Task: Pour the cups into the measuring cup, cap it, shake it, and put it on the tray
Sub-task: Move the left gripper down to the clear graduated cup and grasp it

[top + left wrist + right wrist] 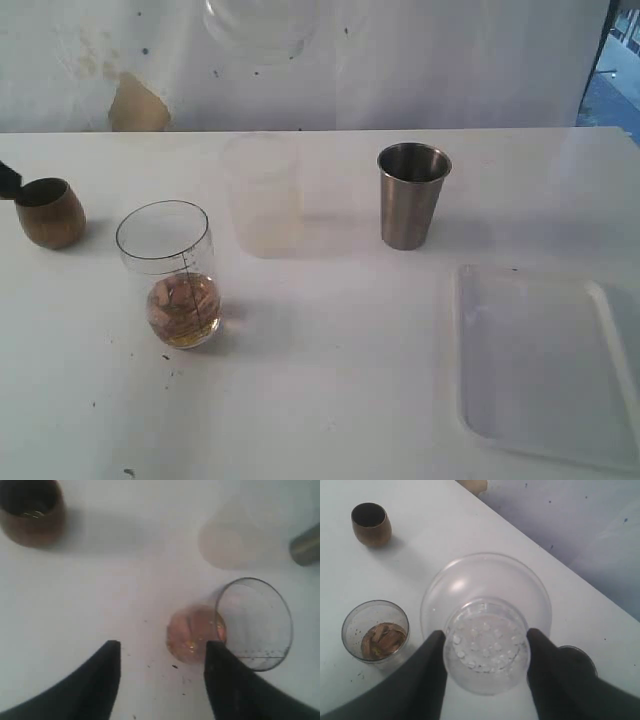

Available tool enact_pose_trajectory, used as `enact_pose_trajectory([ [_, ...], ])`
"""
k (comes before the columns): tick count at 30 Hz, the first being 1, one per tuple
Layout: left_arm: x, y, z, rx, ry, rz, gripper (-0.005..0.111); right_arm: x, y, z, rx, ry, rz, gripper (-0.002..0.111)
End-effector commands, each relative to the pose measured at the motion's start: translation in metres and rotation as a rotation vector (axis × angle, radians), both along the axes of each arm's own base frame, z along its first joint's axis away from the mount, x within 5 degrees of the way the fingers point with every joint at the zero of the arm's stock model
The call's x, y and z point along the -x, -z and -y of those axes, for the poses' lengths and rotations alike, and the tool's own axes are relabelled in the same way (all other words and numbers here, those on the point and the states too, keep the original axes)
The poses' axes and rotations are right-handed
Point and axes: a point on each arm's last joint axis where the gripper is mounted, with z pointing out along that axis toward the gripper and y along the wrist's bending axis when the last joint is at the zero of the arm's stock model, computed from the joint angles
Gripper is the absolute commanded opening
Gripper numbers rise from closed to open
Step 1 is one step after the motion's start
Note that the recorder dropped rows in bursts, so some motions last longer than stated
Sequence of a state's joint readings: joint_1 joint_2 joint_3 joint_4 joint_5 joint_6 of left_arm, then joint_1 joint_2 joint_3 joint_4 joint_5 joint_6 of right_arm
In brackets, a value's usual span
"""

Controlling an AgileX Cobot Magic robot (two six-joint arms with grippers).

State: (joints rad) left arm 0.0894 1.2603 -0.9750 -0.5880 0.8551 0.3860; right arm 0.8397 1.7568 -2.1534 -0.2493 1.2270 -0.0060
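Measuring cup (167, 270), a clear plastic cylinder with a rounded base and black graduation marks up one side, stands upright and uncapped left of the worktop's (330, 400) middle, nearer the front edge. Brownish contents fill only its bottom. Wooden cup (50, 212) stands by the left edge. Frosted cup (263, 195) and steel tumbler (412, 195) stand toward the far edge, apart from each other. White tray (545, 370) lies at the front right corner. Left gripper (162, 647), fingers spread and holding nothing, hangs near the left edge. Right gripper (485, 635) is clamped on a clear domed lid (485, 580) with a perforated insert, aloft over the far edge.
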Motion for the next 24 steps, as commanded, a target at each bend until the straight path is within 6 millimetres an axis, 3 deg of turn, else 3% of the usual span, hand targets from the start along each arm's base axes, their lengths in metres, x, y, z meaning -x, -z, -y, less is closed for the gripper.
enact_pose_trajectory([
  [1, -0.022, 0.001, 0.018, 0.056, 0.129, -0.049, 0.055, 0.002, -0.005, 0.004, -0.018, 0.007, 0.007, 0.000],
  [7, -0.054, 0.004, 0.047, -0.178, 0.185, -0.112, 0.048, 0.002, -0.005, 0.004, -0.018, 0.007, 0.007, 0.000],
  [13, -0.067, 0.004, 0.085, -0.229, 0.314, -0.212, 0.050, 0.002, -0.005, 0.004, -0.018, 0.007, 0.007, 0.000],
  [17, -0.077, 0.027, 0.098, -0.358, 0.321, -0.286, 0.050, 0.002, -0.005, 0.004, -0.018, 0.007, 0.007, 0.000],
  [24, -0.087, 0.039, 0.106, -0.288, 0.308, -0.268, 0.050, 0.002, -0.005, 0.004, -0.018, 0.007, 0.007, 0.000],
])
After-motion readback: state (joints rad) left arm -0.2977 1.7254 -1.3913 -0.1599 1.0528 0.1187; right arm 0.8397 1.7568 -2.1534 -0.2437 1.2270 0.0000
